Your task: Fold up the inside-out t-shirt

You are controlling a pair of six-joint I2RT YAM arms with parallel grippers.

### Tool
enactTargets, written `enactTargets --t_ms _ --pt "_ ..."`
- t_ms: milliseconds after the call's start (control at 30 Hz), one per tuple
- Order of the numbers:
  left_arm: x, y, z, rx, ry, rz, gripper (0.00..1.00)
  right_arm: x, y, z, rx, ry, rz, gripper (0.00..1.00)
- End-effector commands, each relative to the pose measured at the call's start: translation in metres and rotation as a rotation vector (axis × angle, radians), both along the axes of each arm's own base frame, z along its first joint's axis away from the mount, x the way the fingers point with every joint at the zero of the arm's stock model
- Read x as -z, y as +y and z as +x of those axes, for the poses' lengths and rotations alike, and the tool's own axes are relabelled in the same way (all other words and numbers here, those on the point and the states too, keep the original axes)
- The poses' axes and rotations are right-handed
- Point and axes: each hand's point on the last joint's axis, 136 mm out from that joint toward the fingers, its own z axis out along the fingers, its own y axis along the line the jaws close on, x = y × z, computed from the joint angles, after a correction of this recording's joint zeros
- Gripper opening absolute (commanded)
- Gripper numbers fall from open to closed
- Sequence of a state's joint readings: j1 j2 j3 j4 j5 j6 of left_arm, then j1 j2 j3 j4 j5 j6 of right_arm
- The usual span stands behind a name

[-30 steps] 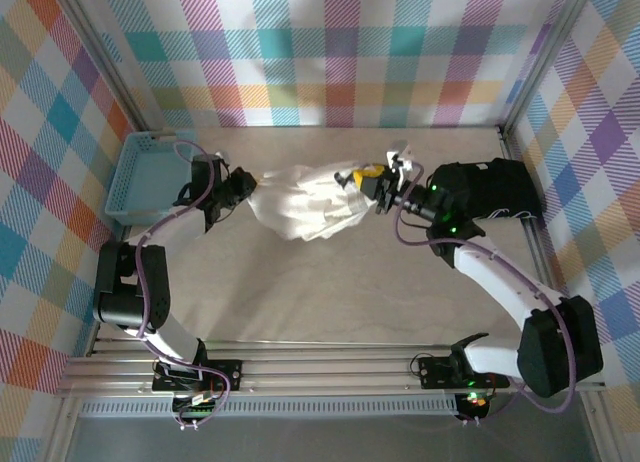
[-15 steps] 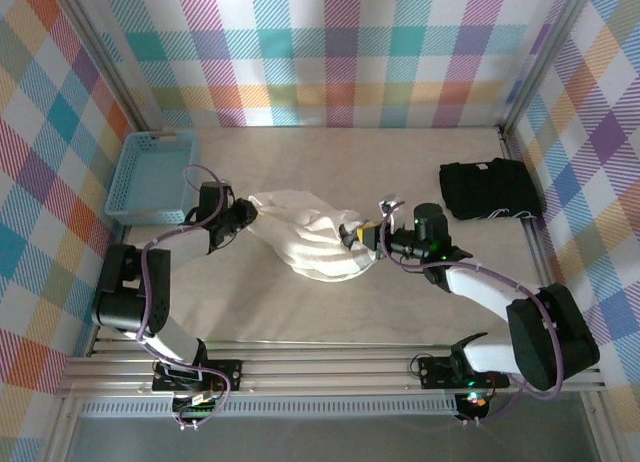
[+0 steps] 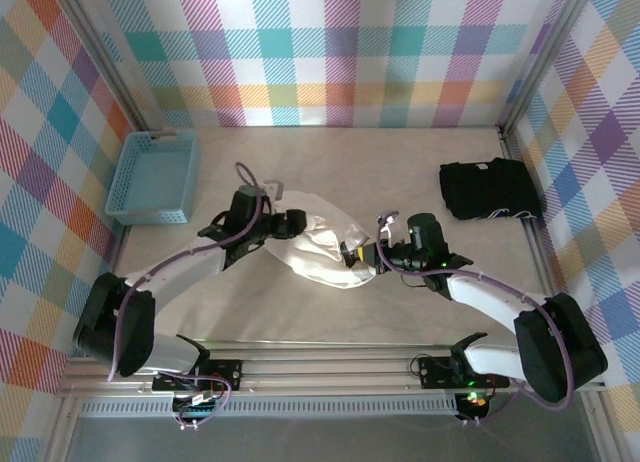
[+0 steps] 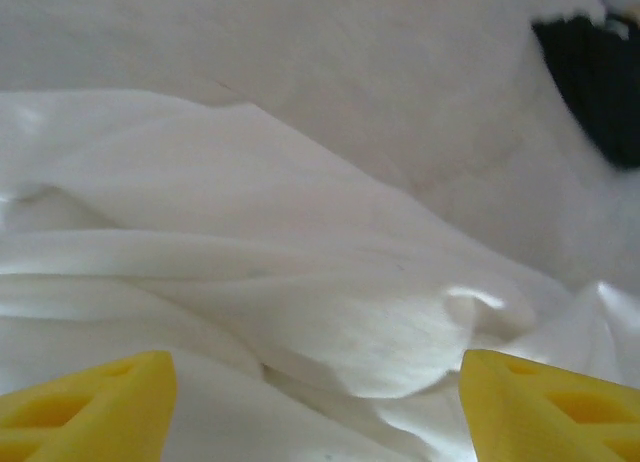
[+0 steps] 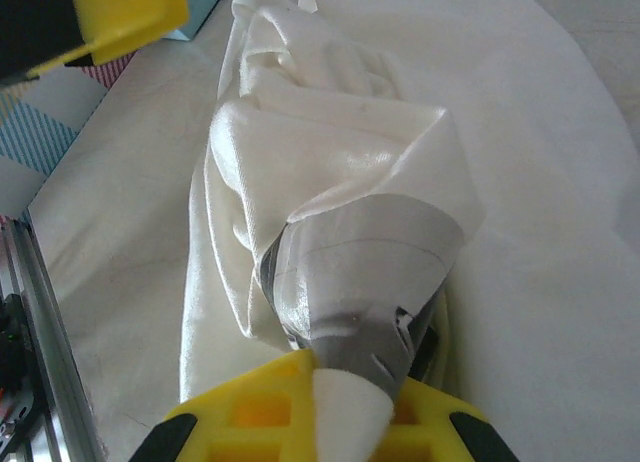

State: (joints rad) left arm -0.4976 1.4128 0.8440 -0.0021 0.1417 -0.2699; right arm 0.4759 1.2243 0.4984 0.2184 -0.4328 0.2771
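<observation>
Cream-white, thin and slightly glossy, the inside-out t-shirt point(image 3: 318, 250) lies bunched in a wrinkled heap near the middle of the pale table point(image 3: 300, 322). It is well apart from the blue plastic basket point(image 3: 152, 218) at the far left and the black folded garment point(image 3: 488, 190) at the far right. The right gripper point(image 3: 354, 254) is clamped on the heap's right end. In its wrist view the yellow fingers point(image 5: 250, 417) pinch a twist of cloth carrying a grey, silvery patch. The left gripper point(image 3: 293, 222) sits over the heap's far-left side with its jaws spread wide. Its wrist view shows folds of cloth lying between the yellow fingertips point(image 4: 90, 402), with nothing pinched.

The shirt is not yet flat, so the step in hand looks like spreading it. To do that well, the left gripper should pick a single edge layer rather than a thick fold and close fully. Both arms should then draw apart low over the table, so the cloth opens without dragging toward the basket.
</observation>
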Motion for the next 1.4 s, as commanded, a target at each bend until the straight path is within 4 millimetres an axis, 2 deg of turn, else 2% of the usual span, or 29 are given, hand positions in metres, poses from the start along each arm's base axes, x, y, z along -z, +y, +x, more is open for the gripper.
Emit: enactTargets --t_ms 0,133,200,333,400,567,600,700,833,967,1033,1133,1267,1367 --pt "0.002 -0.030 -0.009 0.161 0.012 0.050 0.75 0.002 0.002 -0.002 -0.009 0.012 -0.002 0.00" --pt "0.012 -0.042 -0.006 0.185 0.040 0.085 0.75 -0.001 0.002 -0.001 -0.008 0.001 -0.002 0.00" --pt "0.019 -0.043 -0.001 0.177 0.056 0.105 0.70 -0.001 0.001 -0.001 -0.006 -0.001 -0.002 0.00" --pt "0.028 -0.045 0.011 0.159 0.070 0.132 0.46 -0.003 0.000 -0.001 -0.007 -0.015 -0.012 0.00" --pt "0.025 -0.045 0.018 0.137 0.059 0.136 0.33 -0.004 -0.002 -0.001 -0.004 -0.026 -0.023 0.00" --pt "-0.002 -0.049 0.037 0.108 -0.003 0.084 0.02 -0.014 -0.004 0.000 -0.010 -0.078 -0.044 0.00" --pt "-0.009 -0.048 0.041 0.101 -0.013 0.076 0.00 -0.018 -0.004 -0.001 -0.016 -0.095 -0.042 0.00" --pt "-0.037 -0.044 0.051 0.085 -0.053 0.032 0.00 -0.034 -0.006 -0.001 -0.025 -0.161 -0.044 0.00" --pt "-0.101 -0.032 0.053 0.084 -0.133 -0.114 0.00 -0.052 -0.020 0.002 0.038 -0.253 -0.087 0.00" --pt "-0.168 -0.020 0.037 0.098 -0.225 -0.303 0.00 -0.055 -0.035 0.004 0.112 -0.293 -0.121 0.00" --pt "-0.190 -0.016 0.026 0.106 -0.263 -0.360 0.00 -0.049 -0.042 0.008 0.164 -0.286 -0.136 0.01" --pt "-0.205 -0.015 0.011 0.131 -0.279 -0.407 0.00 -0.036 -0.055 0.018 0.259 -0.235 -0.188 0.07" --pt "-0.203 -0.022 -0.001 0.186 -0.227 -0.440 0.00 -0.023 -0.068 0.033 0.348 -0.152 -0.287 0.17" --pt "-0.199 -0.024 -0.005 0.201 -0.198 -0.456 0.00 -0.023 -0.062 0.037 0.310 -0.128 -0.323 0.27"
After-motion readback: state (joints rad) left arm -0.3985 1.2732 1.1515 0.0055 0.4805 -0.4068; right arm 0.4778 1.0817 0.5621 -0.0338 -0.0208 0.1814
